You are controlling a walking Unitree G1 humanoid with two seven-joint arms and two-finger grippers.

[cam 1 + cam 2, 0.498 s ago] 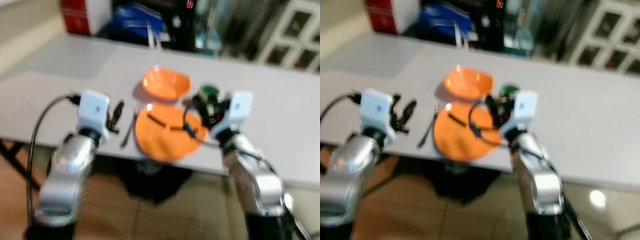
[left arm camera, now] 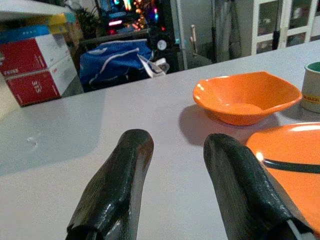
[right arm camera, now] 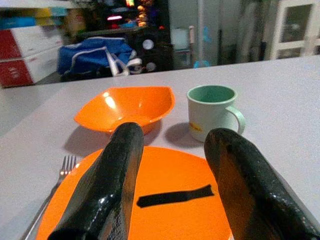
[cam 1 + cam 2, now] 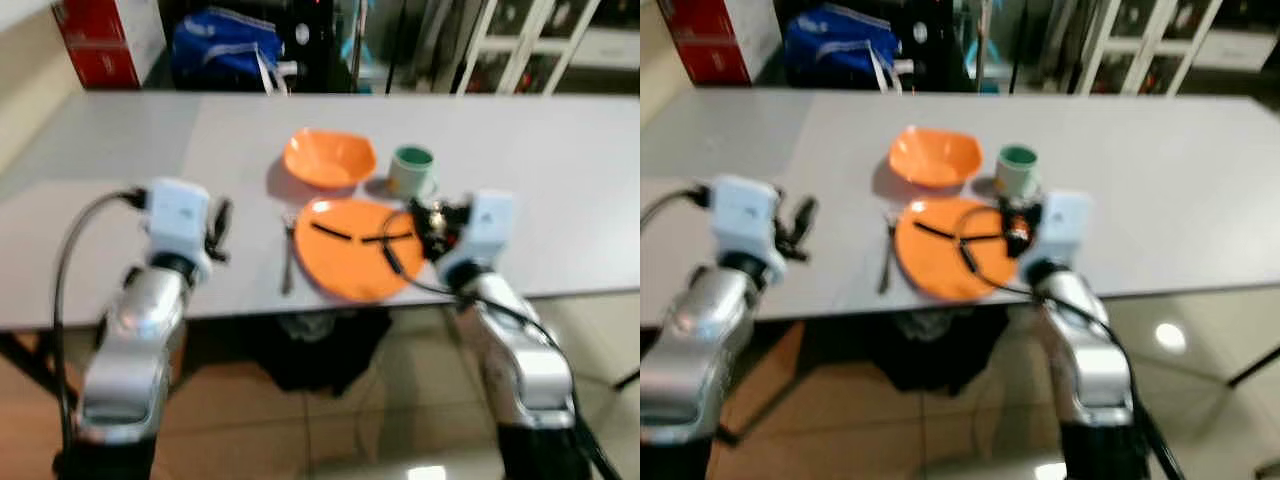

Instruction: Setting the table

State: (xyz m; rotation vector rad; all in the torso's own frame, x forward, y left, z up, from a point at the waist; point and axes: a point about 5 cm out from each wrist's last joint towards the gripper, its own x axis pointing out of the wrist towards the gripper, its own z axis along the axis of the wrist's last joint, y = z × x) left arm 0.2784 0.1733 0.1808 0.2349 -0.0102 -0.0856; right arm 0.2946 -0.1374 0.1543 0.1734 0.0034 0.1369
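Centre of the left eye frame, on the grey table (image 4: 560, 180) — setting looks mostly laid: orange plate (image 4: 350, 248) near the front edge, fork (image 4: 288, 262) just left of it, orange bowl (image 4: 329, 158) behind, pale green mug (image 4: 411, 170) to the bowl's right. Plate is flat, glossy, with dark strips on it — knife or tape, can't tell. Left gripper (image 2: 172, 187) spread, empty, low over the table. Right gripper (image 3: 175, 185) spread, empty, over the plate. Little left, I judge.
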